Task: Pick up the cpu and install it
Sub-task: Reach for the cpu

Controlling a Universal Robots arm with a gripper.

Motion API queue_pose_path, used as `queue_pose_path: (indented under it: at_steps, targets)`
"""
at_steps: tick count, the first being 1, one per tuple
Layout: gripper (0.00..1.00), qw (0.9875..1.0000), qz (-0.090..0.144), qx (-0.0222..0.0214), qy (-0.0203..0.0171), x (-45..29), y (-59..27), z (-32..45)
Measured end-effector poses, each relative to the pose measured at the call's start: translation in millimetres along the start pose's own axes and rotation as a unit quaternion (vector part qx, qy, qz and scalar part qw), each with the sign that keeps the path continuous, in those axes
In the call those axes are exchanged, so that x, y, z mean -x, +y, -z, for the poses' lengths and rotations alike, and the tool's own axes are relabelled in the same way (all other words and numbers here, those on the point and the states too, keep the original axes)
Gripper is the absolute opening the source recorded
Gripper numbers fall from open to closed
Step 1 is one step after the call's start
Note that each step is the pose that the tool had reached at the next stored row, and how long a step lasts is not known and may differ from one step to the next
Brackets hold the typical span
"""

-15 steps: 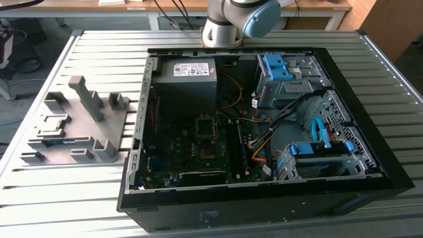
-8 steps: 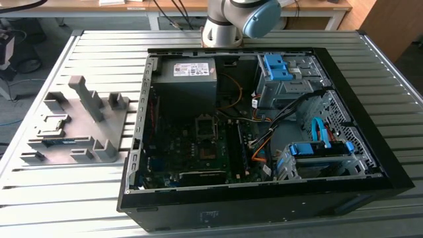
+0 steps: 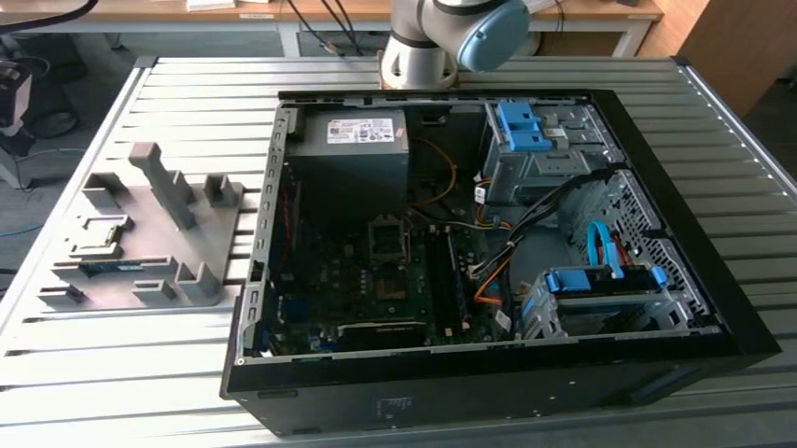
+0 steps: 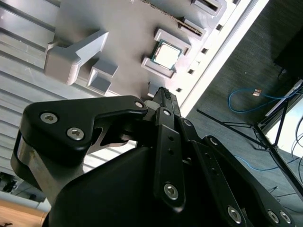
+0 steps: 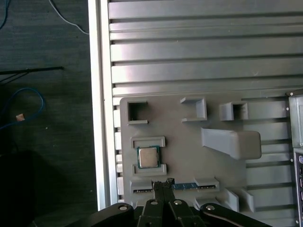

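The cpu [image 5: 148, 157] is a small square chip with a silver lid, lying flat in a framed pocket of the grey holder block [image 5: 189, 156]. In the second wrist view the cpu [image 4: 167, 56] sits beyond the tip of my gripper [image 4: 163, 92]. My black gripper [image 5: 163, 182] hangs well above the block, its two fingers pressed together with nothing between them, apart from the chip. In the exterior view the cpu [image 3: 110, 230] rests on the holder block [image 3: 174, 243] to the left of the open computer case [image 3: 697, 280], whose bare socket [image 3: 386, 241] sits mid-motherboard.
A memory stick [image 5: 185, 186] lies in a slot beside the chip. Upright posts [image 3: 168, 182] rise from the block. Inside the case are a power supply [image 3: 351, 154], drive cages with blue latches [image 3: 608, 280] and loose cables [image 3: 498, 252]. The ribbed table's edge [image 5: 102, 118] is close to the block.
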State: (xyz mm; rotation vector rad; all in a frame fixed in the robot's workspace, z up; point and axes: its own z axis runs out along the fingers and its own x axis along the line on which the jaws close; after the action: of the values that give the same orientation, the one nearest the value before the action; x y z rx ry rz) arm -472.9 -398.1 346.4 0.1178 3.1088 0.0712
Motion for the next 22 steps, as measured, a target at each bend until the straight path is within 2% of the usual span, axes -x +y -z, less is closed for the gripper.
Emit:
queue_pose_path:
  at_steps: [22]
  targets:
    - [0.1, 1.0, 0.0, 0.0, 0.0, -0.5, -1.0, -20.0]
